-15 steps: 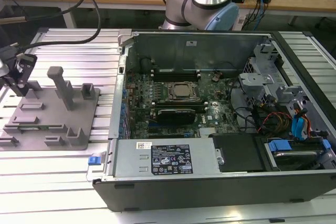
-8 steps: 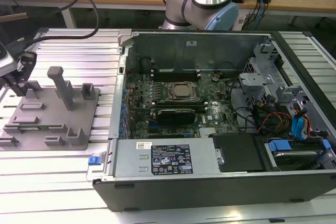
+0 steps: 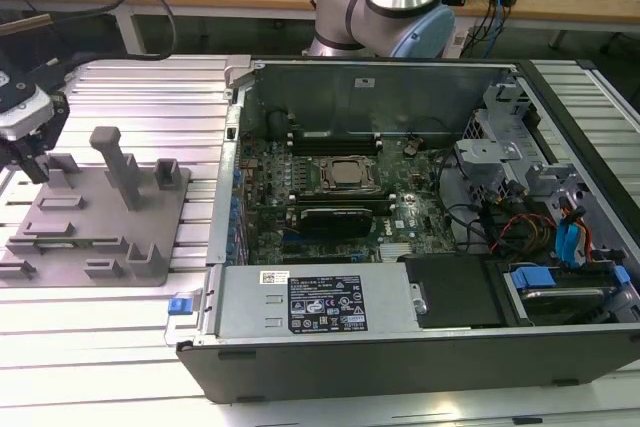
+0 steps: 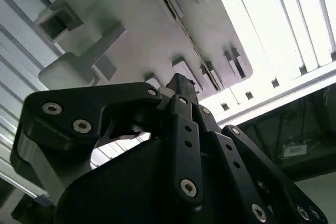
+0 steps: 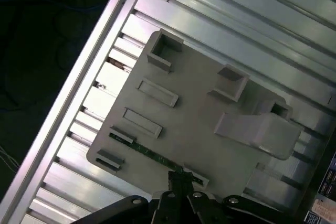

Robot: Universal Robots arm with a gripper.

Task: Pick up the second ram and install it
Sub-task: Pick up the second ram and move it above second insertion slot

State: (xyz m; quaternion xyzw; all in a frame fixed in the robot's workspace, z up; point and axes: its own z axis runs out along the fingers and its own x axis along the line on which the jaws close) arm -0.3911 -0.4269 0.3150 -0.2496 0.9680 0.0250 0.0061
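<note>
On the power supply [image 3: 390, 307], a black label [image 3: 328, 310] and white sticker [image 3: 274, 277] bear print that seems unreadable.

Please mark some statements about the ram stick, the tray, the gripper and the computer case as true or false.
1. The thin green ram stick sits in the grey plastic holder tray. True.
2. The dark metal computer case is open. True.
3. The black gripper hangs inside the case. False: it is at the tray, by the stick.
4. The tray lies inside the case. False: it lies outside, towards the exterior view's left.
</note>
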